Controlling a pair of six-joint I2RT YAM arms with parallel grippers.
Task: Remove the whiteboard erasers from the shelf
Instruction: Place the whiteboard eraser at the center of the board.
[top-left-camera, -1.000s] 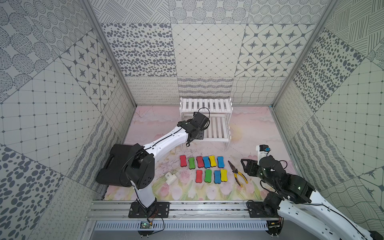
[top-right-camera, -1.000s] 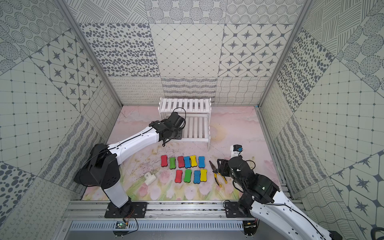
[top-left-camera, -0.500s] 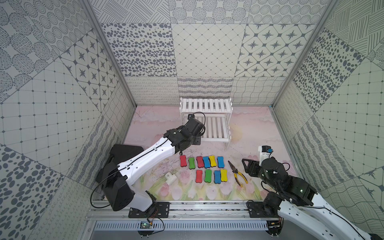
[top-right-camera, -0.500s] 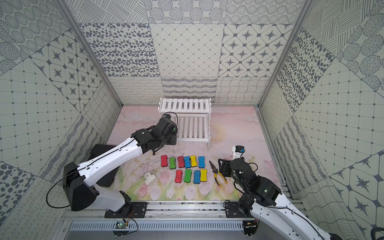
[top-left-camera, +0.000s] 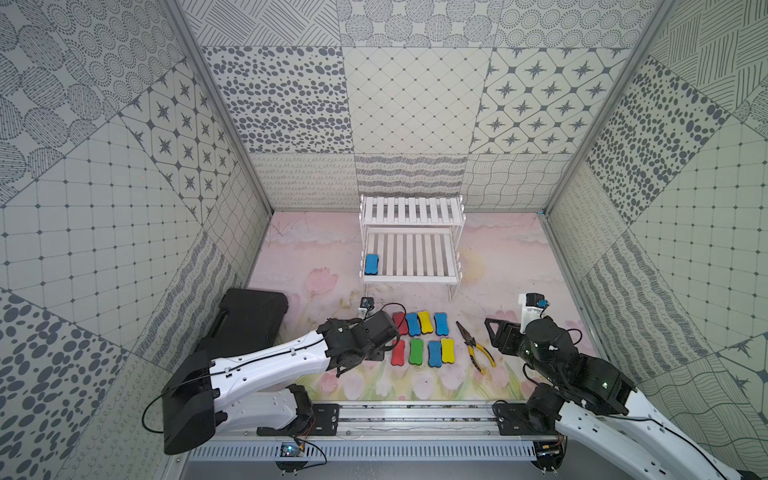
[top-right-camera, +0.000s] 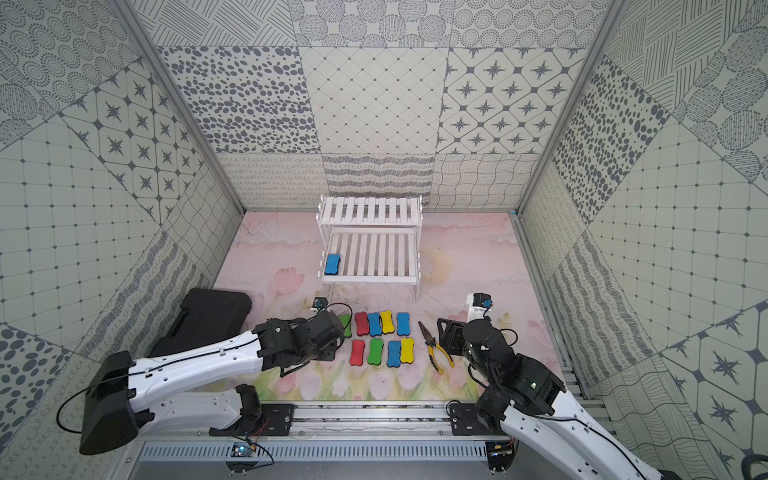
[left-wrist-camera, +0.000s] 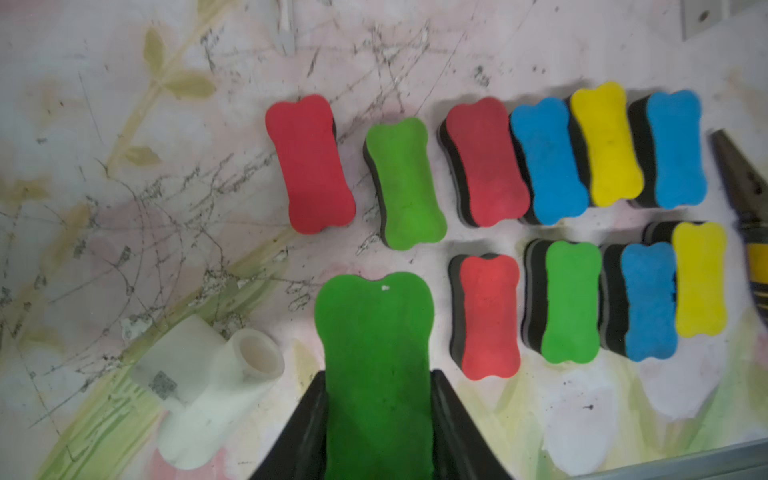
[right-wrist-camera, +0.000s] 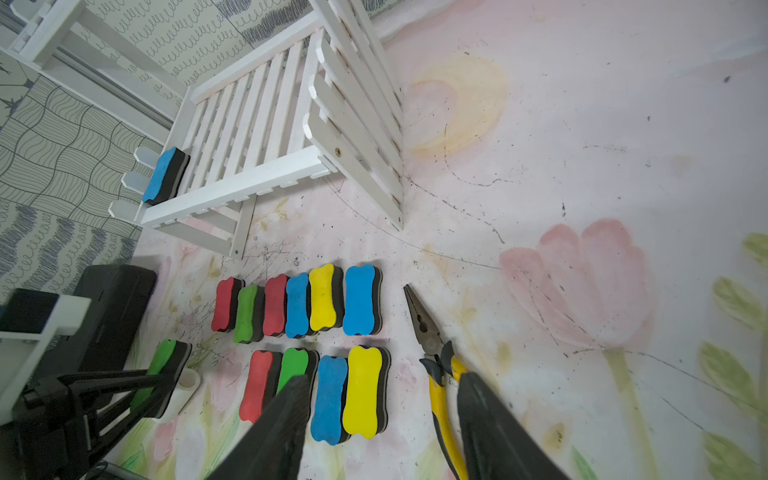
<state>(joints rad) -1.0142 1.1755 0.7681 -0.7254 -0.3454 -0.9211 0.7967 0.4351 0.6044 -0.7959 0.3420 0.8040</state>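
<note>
The white two-tier shelf (top-left-camera: 409, 279) stands at the back, and one blue eraser (top-left-camera: 371, 264) lies at the left end of its lower tier, also seen in the right wrist view as the blue eraser (right-wrist-camera: 160, 174). Several red, green, blue and yellow erasers (left-wrist-camera: 490, 316) lie in two rows on the table. My left gripper (left-wrist-camera: 378, 374) is shut on a green eraser (left-wrist-camera: 374, 332), low over the table just left of the lower row. My right gripper (right-wrist-camera: 383, 377) is open and holds nothing, above the rows' right end and the pliers.
Yellow-handled pliers (top-left-camera: 476, 347) lie right of the rows. A white pipe fitting (left-wrist-camera: 208, 382) sits close beside the held eraser. A black case (top-left-camera: 249, 320) rests at the left wall. Patterned walls enclose the table on three sides.
My left arm has drawn back from the shelf to the front of the table, carrying the green eraser down beside the rows. The right arm has hardly moved.
</note>
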